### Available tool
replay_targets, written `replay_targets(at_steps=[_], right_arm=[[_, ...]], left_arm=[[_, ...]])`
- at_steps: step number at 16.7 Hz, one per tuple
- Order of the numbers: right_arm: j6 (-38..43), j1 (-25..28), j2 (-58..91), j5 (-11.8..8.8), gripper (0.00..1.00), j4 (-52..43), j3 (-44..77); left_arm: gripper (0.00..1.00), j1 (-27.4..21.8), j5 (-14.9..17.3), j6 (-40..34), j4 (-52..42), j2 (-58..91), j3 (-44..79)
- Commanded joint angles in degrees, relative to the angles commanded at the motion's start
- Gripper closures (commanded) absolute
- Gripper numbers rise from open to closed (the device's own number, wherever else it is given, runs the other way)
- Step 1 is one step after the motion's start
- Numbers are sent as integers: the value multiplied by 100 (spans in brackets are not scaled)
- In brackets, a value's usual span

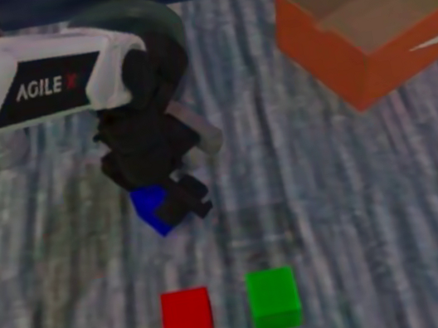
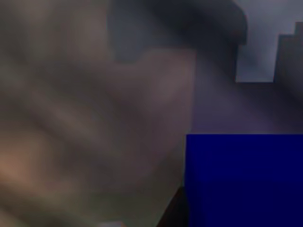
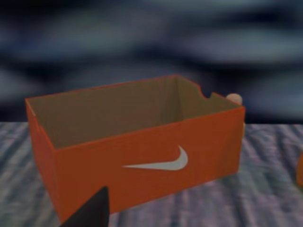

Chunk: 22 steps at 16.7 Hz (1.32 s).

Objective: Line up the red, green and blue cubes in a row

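Note:
The blue cube (image 1: 149,206) is held in my left gripper (image 1: 168,209), which is shut on it left of the table's middle. In the left wrist view the blue cube (image 2: 244,179) fills the near corner, with a dark finger (image 2: 176,210) against its side. The red cube (image 1: 187,319) and the green cube (image 1: 273,299) sit side by side near the front edge, a small gap between them, in front of the held cube. My right arm is out of the top view. Only a dark edge of my right gripper (image 3: 90,213) shows in its wrist view.
An open orange box (image 1: 324,37) with a white swoosh stands at the back right; the right wrist view faces this orange box (image 3: 142,156). My left arm (image 1: 46,88) reaches in from the back left. The table (image 1: 362,216) has a grey streaked cloth.

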Motion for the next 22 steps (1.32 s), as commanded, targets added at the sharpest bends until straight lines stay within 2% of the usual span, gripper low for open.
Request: replay_targets(at_steps=[7,13,17,20,22], right_arm=[[0,0,0,0,0,0,0],[0,0,0,0,0,0,0],[0,0,0,0,0,0,0],[0,0,0,0,0,0,0],[0,0,0,0,0,0,0]], left_arm=[[100,-6,54,-28,-160,-170,128],[100,74,50,-32,-1333,-563,851],[100,90,49,-38,-1432,-631,927],[100,-31,47,-8,-1448,-584,967],[100,-359,50,64,-1538,-515,1118]])
